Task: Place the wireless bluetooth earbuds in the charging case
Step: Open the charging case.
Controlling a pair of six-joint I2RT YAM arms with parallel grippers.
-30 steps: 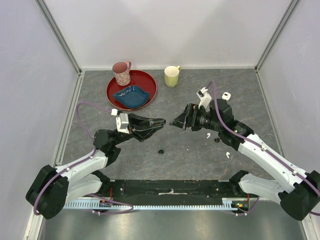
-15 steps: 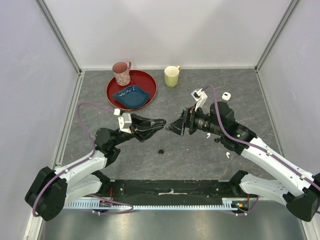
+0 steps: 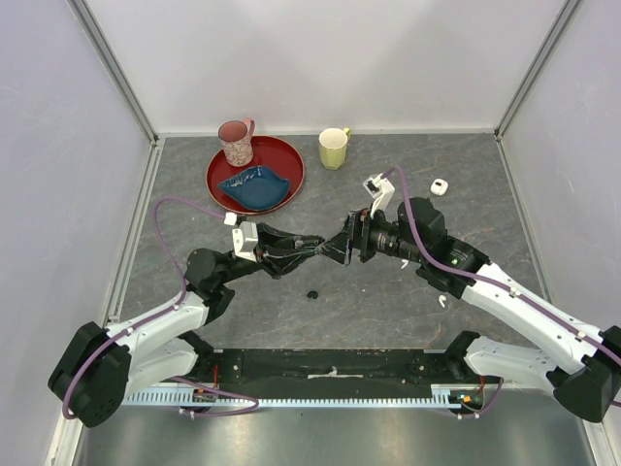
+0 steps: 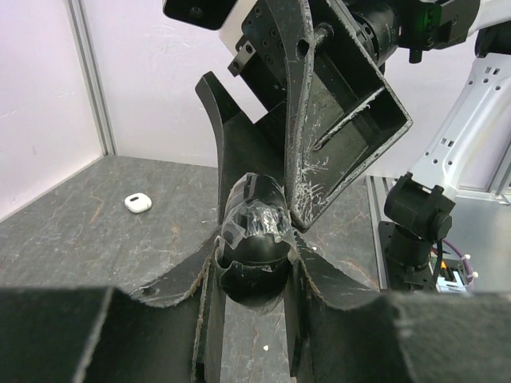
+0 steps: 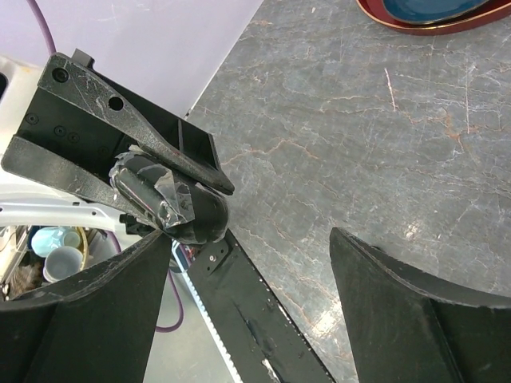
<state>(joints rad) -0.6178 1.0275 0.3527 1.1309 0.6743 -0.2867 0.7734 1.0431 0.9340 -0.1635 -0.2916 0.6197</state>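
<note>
We list left fingers [image 4: 180, 283] clenched on a black taped rounded lump [image 4: 255, 239], right fingers [image 5: 399, 311] spread astride it, best closed squarely.

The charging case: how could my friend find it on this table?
Start at the yellow-green mug at the back of the grey table and look right. The charging case lies alone on the tabletop between that mug and the right wall. It is small, white and rounded-square with a dark spot, far smaller than the mug.
</note>
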